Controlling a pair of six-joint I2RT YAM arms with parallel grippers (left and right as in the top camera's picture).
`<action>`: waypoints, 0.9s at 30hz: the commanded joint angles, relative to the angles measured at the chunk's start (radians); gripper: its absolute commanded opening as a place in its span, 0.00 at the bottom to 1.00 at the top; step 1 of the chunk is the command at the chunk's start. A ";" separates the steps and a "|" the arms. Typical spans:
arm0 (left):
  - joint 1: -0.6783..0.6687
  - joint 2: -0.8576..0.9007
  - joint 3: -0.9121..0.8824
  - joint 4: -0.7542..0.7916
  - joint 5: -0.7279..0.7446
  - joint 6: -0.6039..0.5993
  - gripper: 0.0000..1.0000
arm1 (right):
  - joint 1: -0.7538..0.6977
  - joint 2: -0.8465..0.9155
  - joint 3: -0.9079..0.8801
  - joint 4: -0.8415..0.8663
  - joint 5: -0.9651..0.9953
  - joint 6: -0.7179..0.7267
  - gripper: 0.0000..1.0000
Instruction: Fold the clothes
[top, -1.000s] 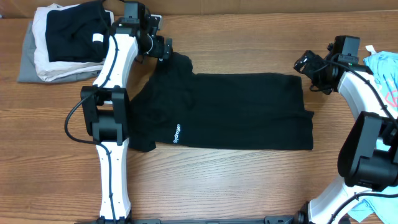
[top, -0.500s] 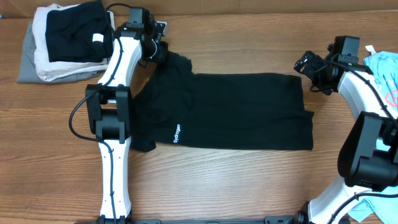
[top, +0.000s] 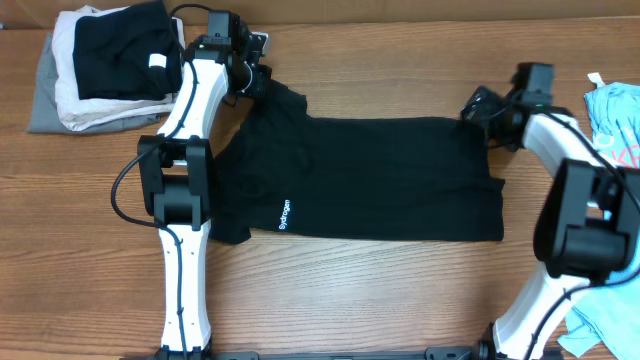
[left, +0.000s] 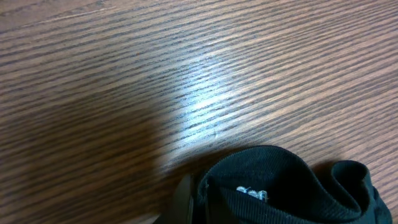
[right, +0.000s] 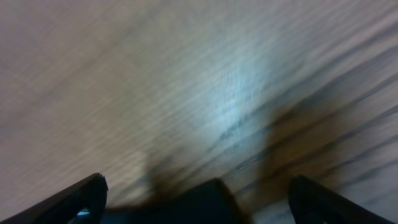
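Observation:
The clothes (top: 380, 180), a large black garment with small white lettering (top: 284, 215), lie spread flat across the middle of the table. My left gripper (top: 262, 84) is at the garment's top left corner and is shut on a bunch of the black fabric. In the left wrist view that bunch (left: 280, 186) shows a small white label, with one dark finger (left: 183, 200) against it. My right gripper (top: 476, 106) stands open over the garment's top right corner. That corner (right: 199, 199) lies between its wide-apart fingertips (right: 84, 194), blurred.
A stack of folded pieces (top: 60, 100) sits at the back left, topped by a black piece with a white tag (top: 115, 45). A light blue printed shirt (top: 615, 120) lies at the right edge. More light blue fabric (top: 600, 335) is at the front right.
My left gripper has shut on the garment's top left corner. My right arm has swung left, and its open gripper now reaches the top right corner.

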 joint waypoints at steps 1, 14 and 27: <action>-0.008 0.022 0.013 0.007 0.015 0.001 0.04 | 0.016 0.029 -0.003 0.002 0.063 0.001 0.95; -0.008 0.022 0.013 0.010 0.015 0.000 0.04 | 0.040 0.038 -0.003 -0.045 0.112 0.025 0.64; -0.010 0.022 0.013 0.011 0.015 0.001 0.05 | 0.044 0.039 -0.003 -0.069 0.109 0.062 0.06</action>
